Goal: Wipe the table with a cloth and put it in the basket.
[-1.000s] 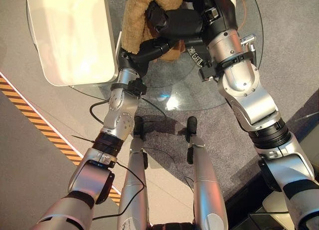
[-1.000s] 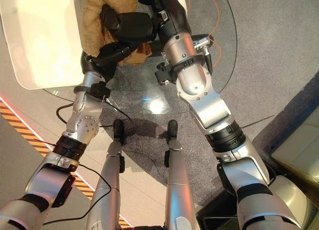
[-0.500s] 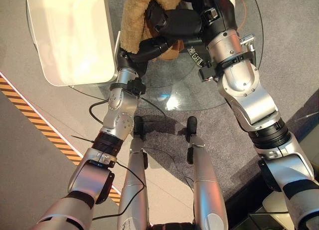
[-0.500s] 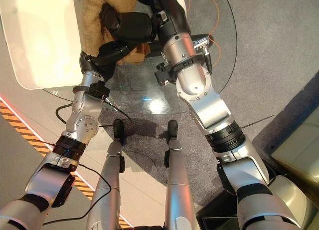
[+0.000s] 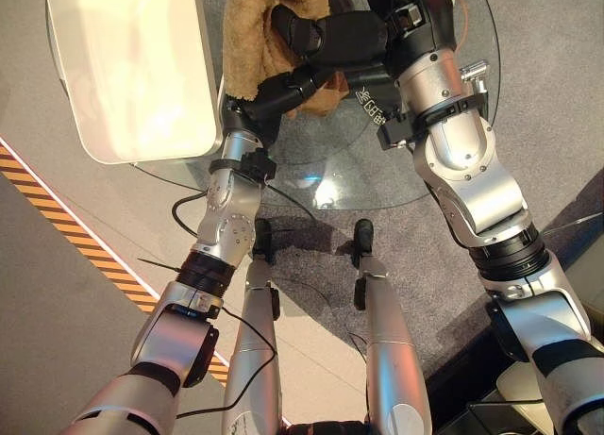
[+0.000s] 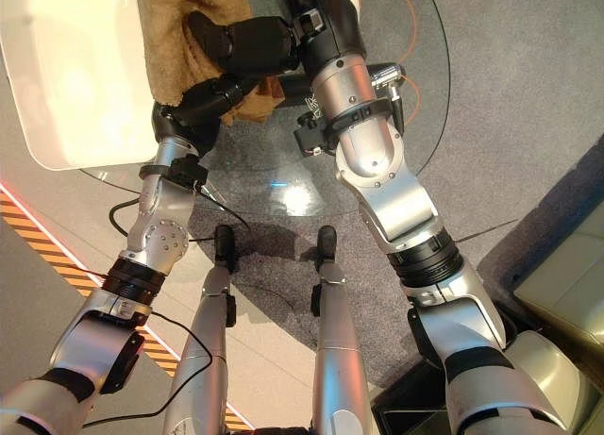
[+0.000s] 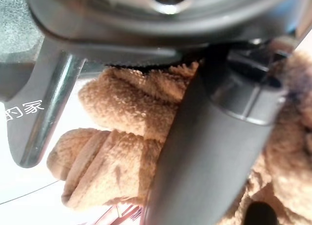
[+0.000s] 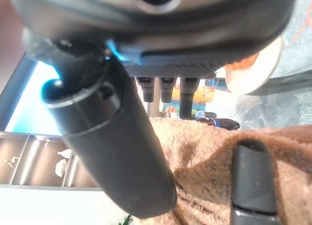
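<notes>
Tan fluffy cloth [image 5: 253, 34] over glass table [image 5: 415, 171], clutched by left robot hand [image 5: 283, 86] and right robot hand [image 5: 326, 39]

A round glass table [image 5: 406, 185] takes up the upper middle of the left eye view, its clear top letting the grey carpet [image 5: 557, 105] show through and catching a bright glare spot near its lower rim. A white rectangular tray-like object with rounded corners [image 5: 132, 67] fills the upper left of the frame, its lower right corner lying over the table's left edge. A tan fluffy cloth [image 5: 250, 39] sits bunched at the top centre over the glass, just beside the white object's right edge. Lower left, the carpet gives way to a pale floor [image 5: 57, 293] crossed by an orange and black striped band [image 5: 75, 242]
</notes>
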{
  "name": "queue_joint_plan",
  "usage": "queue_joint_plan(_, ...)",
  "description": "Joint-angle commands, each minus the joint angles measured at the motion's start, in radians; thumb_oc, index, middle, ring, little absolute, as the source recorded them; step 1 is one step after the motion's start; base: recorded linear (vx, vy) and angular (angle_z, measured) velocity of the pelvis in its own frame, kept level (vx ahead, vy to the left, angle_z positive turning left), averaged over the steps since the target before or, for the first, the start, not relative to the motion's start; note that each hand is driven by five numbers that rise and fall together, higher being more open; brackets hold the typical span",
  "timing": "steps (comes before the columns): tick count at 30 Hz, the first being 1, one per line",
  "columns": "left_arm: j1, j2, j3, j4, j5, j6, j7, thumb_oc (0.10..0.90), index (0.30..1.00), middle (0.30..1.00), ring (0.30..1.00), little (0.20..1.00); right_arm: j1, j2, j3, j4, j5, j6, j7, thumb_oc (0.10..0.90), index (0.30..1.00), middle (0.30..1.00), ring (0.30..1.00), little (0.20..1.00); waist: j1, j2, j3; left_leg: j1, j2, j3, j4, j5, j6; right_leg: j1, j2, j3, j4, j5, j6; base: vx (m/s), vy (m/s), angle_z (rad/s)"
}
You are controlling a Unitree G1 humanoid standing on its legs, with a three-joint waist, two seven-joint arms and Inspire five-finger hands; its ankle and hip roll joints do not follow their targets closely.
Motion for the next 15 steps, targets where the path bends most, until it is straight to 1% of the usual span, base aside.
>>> queue_joint_plan(1, -0.128, 0.002, 0.037, -0.101, 0.011, -0.091, -0.084, 0.100, 0.300, 0.300, 0.300, 0.200, -0.115, 0.029, -0.115, -0.182, 0.021, -0.145, -0.027, 0.800, 0.900, 0.900, 0.900, 0.900, 0.011, -0.041, -0.026, 0.044, -0.075, 0.090, 0.019, -0.073, 0.094, 0.088, 0.108, -0.039, -0.089, -0.020, -0.050, 0.00, 0.000, 0.00)
queue_joint_plan(3, -0.127, 0.001, 0.037, -0.097, 0.006, -0.094, -0.088, 0.100, 0.300, 0.300, 0.300, 0.200, -0.114, 0.029, -0.117, -0.180, 0.019, -0.147, -0.036, 0.800, 0.900, 0.900, 0.900, 0.900, 0.011, -0.040, -0.026, 0.045, -0.075, 0.090, 0.018, -0.072, 0.095, 0.088, 0.108, -0.039, -0.089, -0.019, -0.050, 0.00, 0.000, 0.00)
queue_joint_plan(4, -0.127, 0.002, 0.038, -0.099, 0.007, -0.094, -0.088, 0.100, 0.300, 0.300, 0.300, 0.200, -0.112, 0.028, -0.122, -0.180, 0.018, -0.148, -0.047, 0.800, 0.900, 0.900, 0.900, 0.900, 0.010, -0.040, -0.026, 0.040, -0.076, 0.090, 0.015, -0.063, 0.095, 0.083, 0.108, -0.038, -0.094, -0.010, -0.050, 0.00, 0.000, 0.00)
queue_joint_plan(7, -0.124, 0.004, 0.044, -0.094, 0.004, -0.102, -0.094, 0.100, 0.300, 0.300, 0.300, 0.200, -0.103, 0.027, -0.134, -0.171, 0.013, -0.153, -0.081, 0.800, 0.900, 0.900, 0.900, 0.900, 0.008, -0.040, -0.026, 0.044, -0.074, 0.091, 0.013, -0.072, 0.095, 0.087, 0.109, -0.036, -0.094, -0.017, -0.049, 0.00, 0.000, 0.00)
queue_joint_plan(8, -0.124, 0.006, 0.045, -0.094, 0.002, -0.104, -0.095, 0.100, 0.300, 0.300, 0.300, 0.200, -0.101, 0.025, -0.135, -0.169, 0.013, -0.156, -0.090, 0.800, 0.900, 0.900, 0.900, 0.900, 0.008, -0.040, -0.026, 0.040, -0.073, 0.092, 0.011, -0.064, 0.095, 0.082, 0.108, -0.037, -0.096, -0.009, -0.050, 0.00, 0.000, 0.00)
queue_joint_plan(10, -0.121, 0.006, 0.049, -0.098, 0.009, -0.101, -0.092, 0.100, 0.300, 0.300, 0.300, 0.200, -0.092, 0.022, -0.145, -0.162, 0.017, -0.167, -0.102, 0.800, 0.900, 0.900, 0.900, 0.900, 0.007, -0.041, -0.026, 0.045, -0.074, 0.093, 0.013, -0.076, 0.096, 0.085, 0.109, -0.037, -0.093, -0.018, -0.048, 0.00, 0.000, 0.00)
queue_joint_plan(12, -0.121, 0.007, 0.052, -0.102, 0.017, -0.098, -0.086, 0.100, 0.300, 0.300, 0.300, 0.200, -0.087, 0.018, -0.151, -0.161, 0.025, -0.173, -0.101, 0.800, 0.900, 0.900, 0.900, 0.900, 0.005, -0.043, -0.026, 0.041, -0.074, 0.094, 0.010, -0.066, 0.097, 0.081, 0.110, -0.036, -0.096, -0.008, -0.049, 0.00, 0.000, 0.00)
queue_joint_plan(14, -0.117, 0.010, 0.055, -0.103, 0.020, -0.097, -0.085, 0.100, 0.300, 0.300, 0.300, 0.200, -0.082, 0.014, -0.157, -0.162, 0.032, -0.179, -0.094, 0.800, 0.900, 0.900, 0.900, 0.900, 0.004, -0.044, -0.026, 0.046, -0.073, 0.094, 0.014, -0.077, 0.097, 0.086, 0.111, -0.035, -0.092, -0.018, -0.049, 0.00, 0.000, 0.00)
queue_joint_plan(15, -0.117, 0.011, 0.055, -0.103, 0.019, -0.098, -0.085, 0.100, 0.300, 0.300, 0.300, 0.200, -0.083, 0.013, -0.157, -0.164, 0.033, -0.180, -0.093, 0.800, 0.900, 0.900, 0.900, 0.900, 0.004, -0.045, -0.026, 0.042, -0.073, 0.094, 0.011, -0.068, 0.097, 0.082, 0.111, -0.035, -0.095, -0.009, -0.049, 0.00, 0.000, 0.00)
